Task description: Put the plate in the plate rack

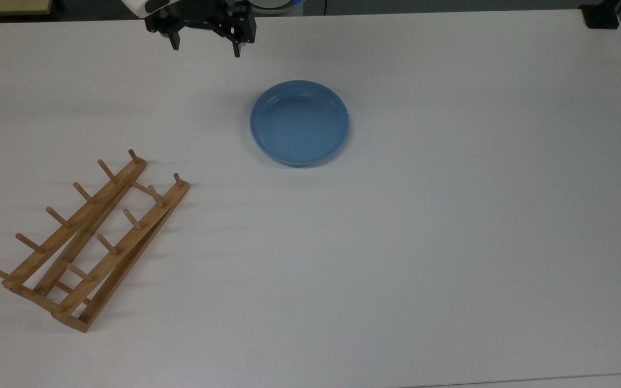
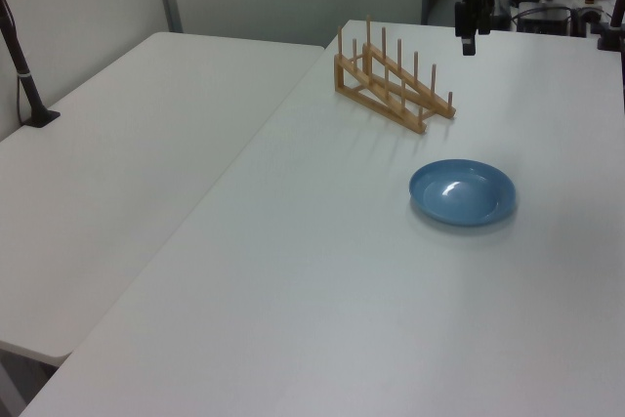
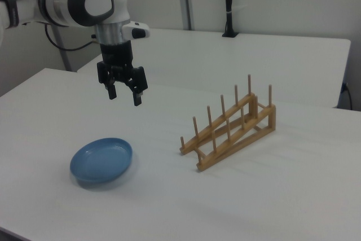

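Right now the gripper (image 3: 124, 95) hangs in the air above the table (image 1: 450, 242), fingers (image 3: 137, 99) spread open and holding nothing, pointing down. Blue plate (image 1: 299, 123) lies flat on the table, right side up, well apart from the gripper. Plate rack (image 1: 89, 242) stands on the table too, empty, pegs up, well apart from the plate: toward the top view's lower left, and on the right view's right with the plate on the right view's left.
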Robot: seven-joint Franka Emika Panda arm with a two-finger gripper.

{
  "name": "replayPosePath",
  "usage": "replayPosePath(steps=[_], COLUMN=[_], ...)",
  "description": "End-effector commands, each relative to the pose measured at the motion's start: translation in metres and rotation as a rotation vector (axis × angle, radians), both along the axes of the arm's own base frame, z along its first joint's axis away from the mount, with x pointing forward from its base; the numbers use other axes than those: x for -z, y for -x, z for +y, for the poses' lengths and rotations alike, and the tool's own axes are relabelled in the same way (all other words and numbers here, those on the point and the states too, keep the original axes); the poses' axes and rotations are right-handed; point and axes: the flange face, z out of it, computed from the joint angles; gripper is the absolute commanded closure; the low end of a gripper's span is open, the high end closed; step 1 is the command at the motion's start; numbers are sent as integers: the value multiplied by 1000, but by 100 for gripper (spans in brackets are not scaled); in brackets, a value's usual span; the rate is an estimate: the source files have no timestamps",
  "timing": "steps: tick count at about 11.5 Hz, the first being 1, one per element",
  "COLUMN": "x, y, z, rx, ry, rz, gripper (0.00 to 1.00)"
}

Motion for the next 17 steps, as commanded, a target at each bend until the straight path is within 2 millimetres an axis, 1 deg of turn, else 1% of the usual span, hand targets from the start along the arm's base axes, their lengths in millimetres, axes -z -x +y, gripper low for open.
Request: replayPosePath(steps=[1, 12, 14, 15, 17], x=[-3, -2, 0, 5, 9], y=[-5, -6, -6, -7, -9], z=[1, 2, 2, -1, -1], rx=[-5, -8, -70, -140, -185], ry=[-15, -16, -24, -33, -40], rz=[-31, -31, -23, -9, -1], gripper=[0, 0, 0, 0, 0])
